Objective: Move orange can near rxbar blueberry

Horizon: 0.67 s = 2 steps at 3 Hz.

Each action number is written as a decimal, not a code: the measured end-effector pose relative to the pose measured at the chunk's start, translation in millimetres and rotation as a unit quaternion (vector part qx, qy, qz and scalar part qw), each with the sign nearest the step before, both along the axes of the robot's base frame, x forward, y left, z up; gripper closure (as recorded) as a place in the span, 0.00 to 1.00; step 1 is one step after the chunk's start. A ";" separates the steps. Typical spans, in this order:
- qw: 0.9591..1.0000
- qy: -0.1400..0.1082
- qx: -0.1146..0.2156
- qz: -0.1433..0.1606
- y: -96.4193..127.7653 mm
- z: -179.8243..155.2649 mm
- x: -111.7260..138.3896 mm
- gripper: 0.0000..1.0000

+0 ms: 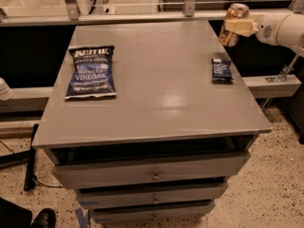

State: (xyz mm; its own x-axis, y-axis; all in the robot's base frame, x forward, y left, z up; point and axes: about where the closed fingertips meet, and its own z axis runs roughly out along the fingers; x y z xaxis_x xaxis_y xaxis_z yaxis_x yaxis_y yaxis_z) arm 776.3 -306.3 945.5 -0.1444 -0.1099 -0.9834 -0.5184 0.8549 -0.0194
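The orange can (231,32) is held off the table at the top right, past the table's right edge, silver top up. My gripper (239,26) is shut on the can, its pale fingers (241,27) wrapped across the can's middle, with the white arm reaching in from the right. The rxbar blueberry (221,71), a small dark-blue wrapped bar, lies flat on the grey table (161,80) near its right edge, below and a little left of the can.
A large blue chip bag (91,71) lies on the table's left side. A metal rail (142,17) runs along the back edge. Drawers (154,175) sit under the tabletop. A shoe (45,217) shows at the bottom left on the floor.
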 end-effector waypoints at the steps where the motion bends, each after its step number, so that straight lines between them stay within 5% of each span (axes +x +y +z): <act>1: 1.000 -0.003 0.020 0.003 4.5 -4.6 -4.2 1.00; 2: 0.999 -0.010 0.034 0.008 9.5 -20.4 1.5 1.00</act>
